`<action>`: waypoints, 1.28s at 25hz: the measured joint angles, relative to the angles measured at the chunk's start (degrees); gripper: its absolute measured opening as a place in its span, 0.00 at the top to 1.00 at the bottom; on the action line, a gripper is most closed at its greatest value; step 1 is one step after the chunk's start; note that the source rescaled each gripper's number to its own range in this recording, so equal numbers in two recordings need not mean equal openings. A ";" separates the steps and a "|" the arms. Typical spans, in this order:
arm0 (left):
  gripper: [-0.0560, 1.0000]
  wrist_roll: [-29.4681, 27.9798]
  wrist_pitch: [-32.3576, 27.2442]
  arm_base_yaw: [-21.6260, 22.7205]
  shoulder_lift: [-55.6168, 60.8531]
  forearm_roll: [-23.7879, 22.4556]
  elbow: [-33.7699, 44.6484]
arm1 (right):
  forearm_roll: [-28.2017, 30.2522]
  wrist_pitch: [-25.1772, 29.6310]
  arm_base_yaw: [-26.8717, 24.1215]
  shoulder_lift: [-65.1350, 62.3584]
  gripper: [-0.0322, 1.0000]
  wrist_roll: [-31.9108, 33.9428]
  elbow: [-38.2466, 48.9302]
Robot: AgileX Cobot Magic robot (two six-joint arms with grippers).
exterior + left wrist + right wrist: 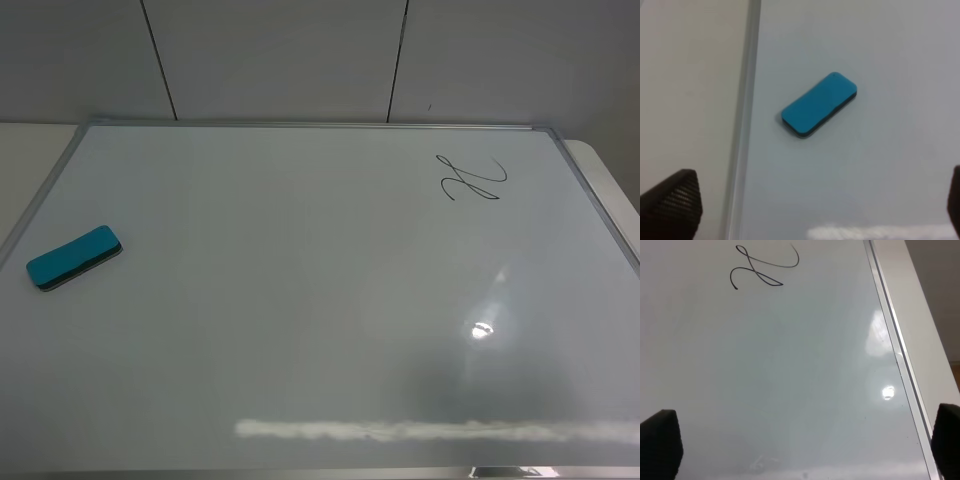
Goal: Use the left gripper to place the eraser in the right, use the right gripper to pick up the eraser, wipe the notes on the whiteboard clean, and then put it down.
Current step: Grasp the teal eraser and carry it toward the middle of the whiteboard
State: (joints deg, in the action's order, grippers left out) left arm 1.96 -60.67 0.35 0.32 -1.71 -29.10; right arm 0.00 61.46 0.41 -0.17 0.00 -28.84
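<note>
Both grippers stand wide open with nothing in them. The left gripper [812, 205] hangs short of the eraser [818, 105], and the right gripper [804, 442] hangs over bare board, short of the notes [765, 267].

Where does the eraser lie, exactly?

Flat on the whiteboard [300, 300], teal side up. It's near the left edge, close by the silver frame [747, 100] but not touching it, and it sits at a slant to the left gripper's fingers [670, 202].

So what might go wrong?

First, that slant. If the wrist isn't turned to match, I reckon the jaws catch the corners and the eraser twists or skids on that glossy surface. It's low and flat too, so the tips must come right down. Too high and they shut on air; too hard and they scrape the whiteboard. Then there's the hand-over. The notes are far off on the right side near the top, well apart from the eraser, so it has to be set down within the right arm's reach, felt side down. Flipped over, it wipes nothing.

Any trays or boxes to mind?

None that I can see. Only the whiteboard on a pale table [690, 75], with the eraser and the notes on it.
</note>
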 joint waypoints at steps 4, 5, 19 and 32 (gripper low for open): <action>0.00 0.00 0.00 0.00 0.00 0.00 0.00 | 0.00 0.00 0.00 0.00 0.00 0.00 0.00; 0.00 0.00 0.00 0.00 0.00 0.00 0.00 | 0.00 0.00 0.00 0.00 0.00 0.00 0.00; 0.00 0.07 0.00 0.00 0.00 0.00 0.00 | 0.00 0.00 0.00 0.00 0.00 0.00 0.00; 0.00 0.11 -0.05 0.00 0.00 0.00 0.00 | 0.00 0.00 0.00 0.00 0.00 0.00 0.00</action>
State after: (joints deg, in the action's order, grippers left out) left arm 2.07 -60.72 0.35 0.32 -1.71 -29.10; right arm 0.00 61.46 0.41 -0.17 0.00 -28.84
